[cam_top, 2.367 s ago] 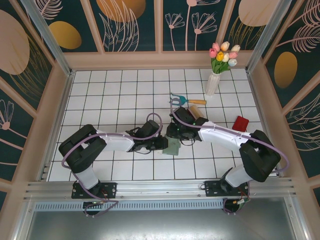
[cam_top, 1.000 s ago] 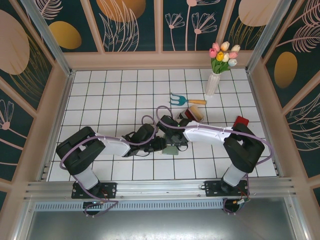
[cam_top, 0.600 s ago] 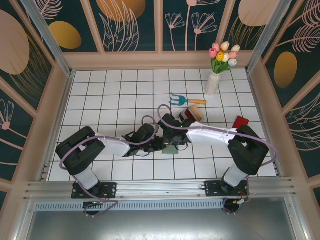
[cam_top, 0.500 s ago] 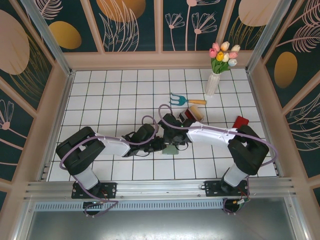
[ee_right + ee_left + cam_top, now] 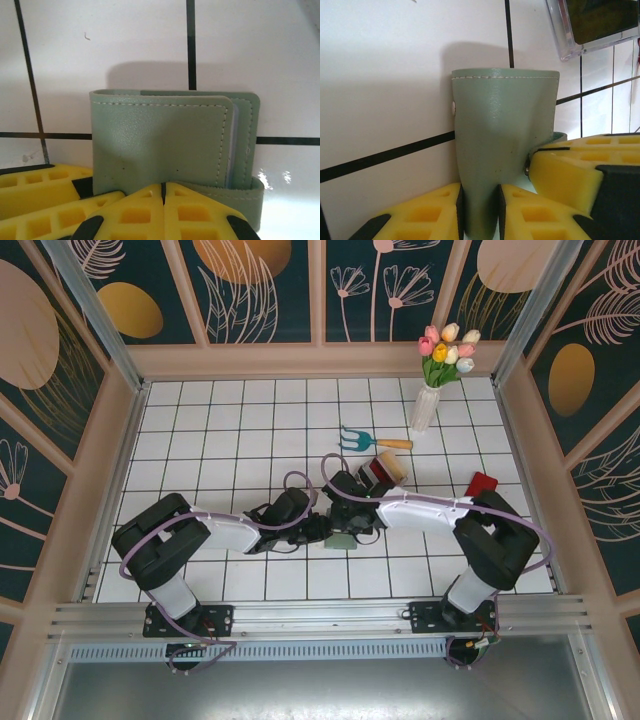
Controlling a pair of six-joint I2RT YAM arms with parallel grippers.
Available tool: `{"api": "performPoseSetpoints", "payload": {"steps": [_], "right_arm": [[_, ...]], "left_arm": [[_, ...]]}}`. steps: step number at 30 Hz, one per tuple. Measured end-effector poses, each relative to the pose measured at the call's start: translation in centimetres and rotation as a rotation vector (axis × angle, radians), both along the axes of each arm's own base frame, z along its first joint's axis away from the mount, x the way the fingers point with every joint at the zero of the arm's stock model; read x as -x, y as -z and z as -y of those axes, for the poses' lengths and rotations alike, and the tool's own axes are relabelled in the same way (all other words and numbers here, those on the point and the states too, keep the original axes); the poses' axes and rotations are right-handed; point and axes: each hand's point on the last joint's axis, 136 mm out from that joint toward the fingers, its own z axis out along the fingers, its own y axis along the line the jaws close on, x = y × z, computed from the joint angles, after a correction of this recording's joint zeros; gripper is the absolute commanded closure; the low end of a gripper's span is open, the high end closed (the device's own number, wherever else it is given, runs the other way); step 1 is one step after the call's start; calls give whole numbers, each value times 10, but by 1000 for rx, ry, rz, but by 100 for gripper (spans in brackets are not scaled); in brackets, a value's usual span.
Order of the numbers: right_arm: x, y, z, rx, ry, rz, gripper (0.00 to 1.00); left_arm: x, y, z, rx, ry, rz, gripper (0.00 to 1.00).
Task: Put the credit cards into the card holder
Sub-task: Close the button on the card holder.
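Tiles, white and glossy, are enclosed by floral panels; the stitched, leathery card holder is pinched by the left gripper, the right gripper closed at its edge.

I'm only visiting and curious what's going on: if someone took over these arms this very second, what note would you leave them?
Left gripper: shut on one flap of the card holder.
Right gripper: closed at the holder's opposite edge, apparently pinching it.
Holder: held between both grippers, near the middle.
Cards: the red card lies apart at the right; other cards sit just beyond the right gripper.
Done: holder gripped from both sides.
Left: spread it open, fetch each card, slide them in.
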Motion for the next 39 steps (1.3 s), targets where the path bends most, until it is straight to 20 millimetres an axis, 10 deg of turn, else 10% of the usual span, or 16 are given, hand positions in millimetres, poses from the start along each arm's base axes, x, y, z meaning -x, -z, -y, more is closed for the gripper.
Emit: {"api": "performPoseSetpoints", "payload": {"steps": [19, 39], "right_arm": [[-7, -28, 0, -190, 44, 70, 100], [0, -3, -6, -234, 45, 16, 100]], "left_arm": [[0, 0, 0, -1, 0, 0, 75], [0, 1, 0, -2, -1, 0, 75]]}}
